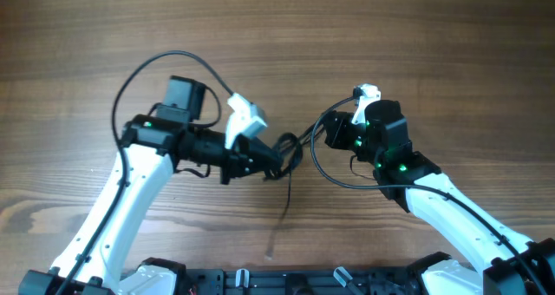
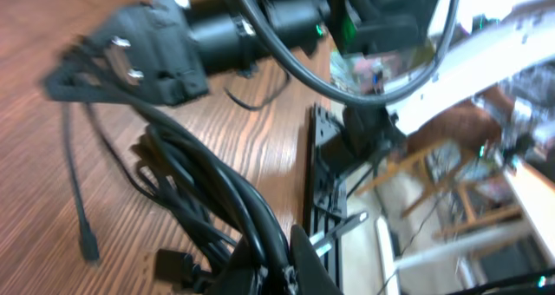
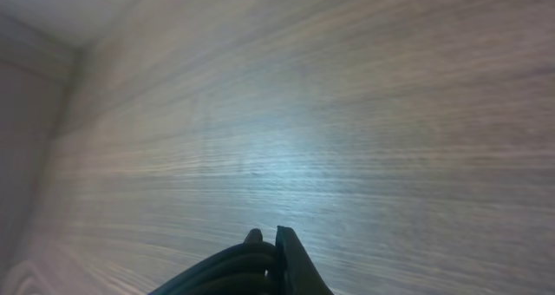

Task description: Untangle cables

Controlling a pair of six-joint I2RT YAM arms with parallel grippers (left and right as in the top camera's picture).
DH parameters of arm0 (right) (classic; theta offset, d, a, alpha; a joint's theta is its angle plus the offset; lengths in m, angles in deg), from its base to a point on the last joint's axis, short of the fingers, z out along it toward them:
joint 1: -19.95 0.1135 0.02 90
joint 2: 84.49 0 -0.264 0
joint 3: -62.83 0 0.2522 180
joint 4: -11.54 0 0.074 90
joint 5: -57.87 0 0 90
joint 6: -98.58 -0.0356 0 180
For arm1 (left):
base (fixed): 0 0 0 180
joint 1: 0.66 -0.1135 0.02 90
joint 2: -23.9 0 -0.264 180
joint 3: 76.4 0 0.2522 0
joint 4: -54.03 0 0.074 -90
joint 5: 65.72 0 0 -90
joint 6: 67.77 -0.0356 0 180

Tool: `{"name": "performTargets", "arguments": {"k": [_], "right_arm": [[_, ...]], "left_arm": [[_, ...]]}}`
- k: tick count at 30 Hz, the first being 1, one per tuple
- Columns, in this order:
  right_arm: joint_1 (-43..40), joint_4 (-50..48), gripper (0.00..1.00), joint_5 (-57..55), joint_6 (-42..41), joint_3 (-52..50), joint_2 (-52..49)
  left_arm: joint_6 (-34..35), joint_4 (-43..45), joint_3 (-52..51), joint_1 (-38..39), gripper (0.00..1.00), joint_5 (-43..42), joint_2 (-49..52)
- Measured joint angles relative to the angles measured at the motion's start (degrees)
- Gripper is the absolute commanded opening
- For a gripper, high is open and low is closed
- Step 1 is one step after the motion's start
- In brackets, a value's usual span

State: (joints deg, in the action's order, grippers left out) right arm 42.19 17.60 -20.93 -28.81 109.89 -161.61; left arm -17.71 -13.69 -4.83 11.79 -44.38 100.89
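Observation:
The cables (image 1: 290,149) are a knot of thin black wires held well above the wooden table between my two grippers. The left gripper (image 1: 270,160) is shut on the knot's left side. In the left wrist view the bundle (image 2: 199,186) runs down between that gripper's (image 2: 276,258) fingers, and a small plug end (image 2: 88,241) dangles at the left. The right gripper (image 1: 323,132) is shut on the knot's right side; in the right wrist view several strands (image 3: 227,265) sit pinched in its (image 3: 267,236) tips. One loose strand (image 1: 283,204) trails toward the near edge.
Thick black arm cables loop over the left arm (image 1: 156,69) and beside the right arm (image 1: 328,169). A black rail (image 1: 277,279) runs along the table's near edge, also seen in the left wrist view (image 2: 325,182). The right arm's gripper body (image 2: 147,56) hangs close above the bundle.

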Motion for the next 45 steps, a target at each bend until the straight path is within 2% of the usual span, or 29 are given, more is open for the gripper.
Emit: {"name": "performTargets", "arguments": {"k": [4, 11, 15, 22, 23, 24, 25, 26, 27, 28, 33, 37, 42, 45], "right_arm": [[0.0, 2.0, 0.06, -2.8, -0.1, 1.3, 0.0], [0.0, 5.5, 0.06, -7.6, -0.2, 1.8, 0.0], [-0.2, 9.4, 0.09, -11.5, -0.6, 1.8, 0.0], [-1.7, 16.6, 0.11, -22.9, -1.0, 1.7, -0.7], [-1.7, 17.2, 0.13, -24.1, -1.0, 1.7, -0.7], [-1.7, 17.4, 0.20, -24.8, -1.1, 1.7, -0.7], [-1.9, 17.6, 0.38, -26.0, -1.3, 1.7, -0.7], [-2.3, 17.7, 0.62, -26.9, -1.4, 1.6, -0.8], [-3.0, 17.7, 0.90, -27.8, -2.0, 1.5, -0.9], [-3.9, 17.7, 1.00, -28.3, -2.1, 1.3, -1.1], [-5.3, 16.5, 1.00, -21.6, -1.4, 0.7, -1.7], [-5.3, 16.3, 1.00, -7.6, 0.1, 0.7, -1.7], [-5.2, 16.2, 1.00, 8.4, 2.9, 0.7, -1.7], [-5.2, 15.0, 1.00, 16.5, 1.0, 0.6, -1.7]], "left_arm": [[1.4, -0.3, -0.5, -5.4, 0.04, -4.7, 0.0], [3.9, -1.3, -0.8, -10.2, 0.04, -7.5, 0.0], [5.9, -2.0, -0.8, -10.3, 0.04, -3.4, 0.0], [14.6, -2.4, -0.8, -10.3, 0.04, 4.7, -0.3], [15.6, -2.4, -0.8, -10.3, 0.04, 5.4, -0.3], [16.1, -2.4, -0.8, -10.3, 0.04, 5.8, -0.4], [16.8, -2.6, -0.8, -10.3, 0.04, 6.2, -0.5], [17.2, -2.7, -0.8, -10.4, 0.04, 6.5, -0.6], [17.6, -2.8, -0.8, -10.7, 0.04, 6.8, -0.9], [17.9, -2.9, -0.8, -11.0, 0.04, 6.9, -1.1], [18.7, -2.9, -0.8, -11.5, 0.04, 8.5, -1.7], [21.3, -2.8, -0.8, -11.5, 0.04, 12.2, -1.7], [27.4, -2.4, -0.8, -11.5, 0.04, 21.2, -1.8], [30.1, -2.4, -0.8, -11.5, 0.04, 24.9, -1.8]]}}
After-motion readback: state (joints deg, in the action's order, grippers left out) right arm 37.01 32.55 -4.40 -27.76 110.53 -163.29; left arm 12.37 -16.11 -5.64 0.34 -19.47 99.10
